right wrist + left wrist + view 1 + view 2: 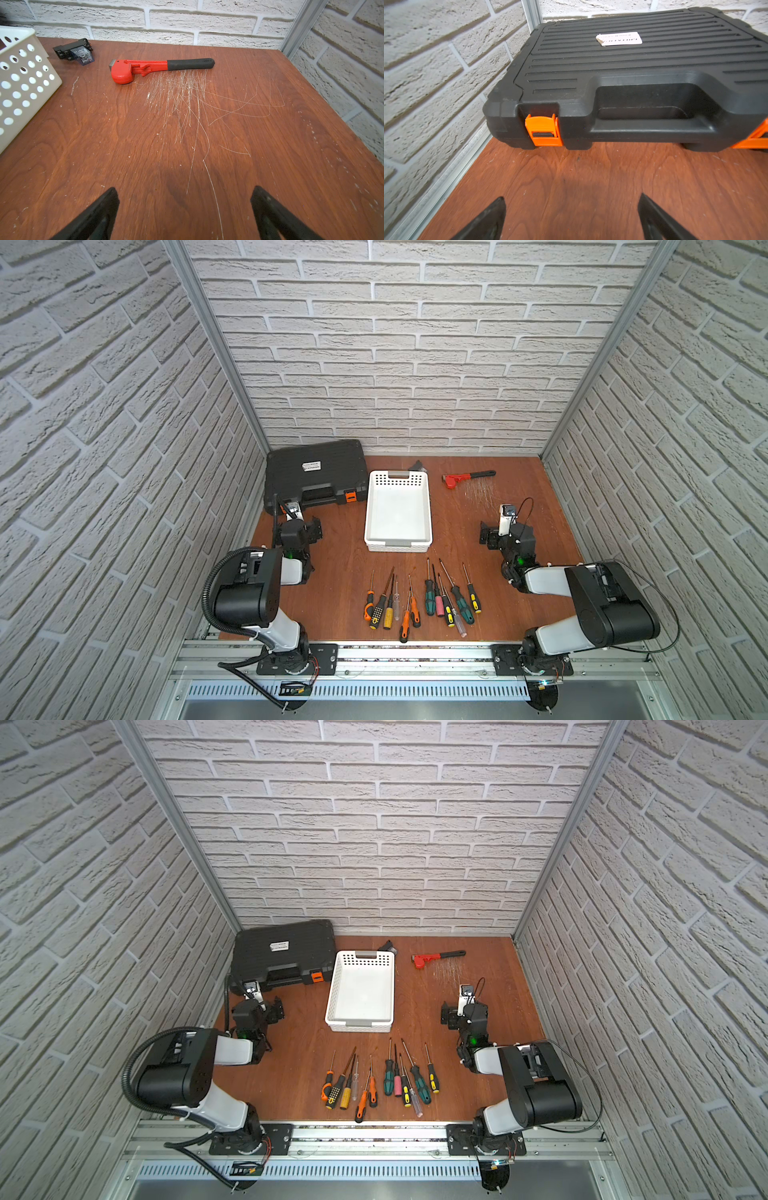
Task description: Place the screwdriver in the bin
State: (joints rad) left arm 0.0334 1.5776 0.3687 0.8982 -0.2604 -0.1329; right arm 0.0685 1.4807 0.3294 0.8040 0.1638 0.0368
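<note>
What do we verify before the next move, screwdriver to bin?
1. Left gripper open, empty: ok.
2. Right gripper open, empty: ok.
3. Bin upright, nothing inside: ok.
4. Screwdrivers all lying on the near side of the bin, none held: ok.
5. Screwdrivers spaced for a clean single grasp: not ok, several touch or cross.
6. Gap between black case and bin: cannot tell.
</note>
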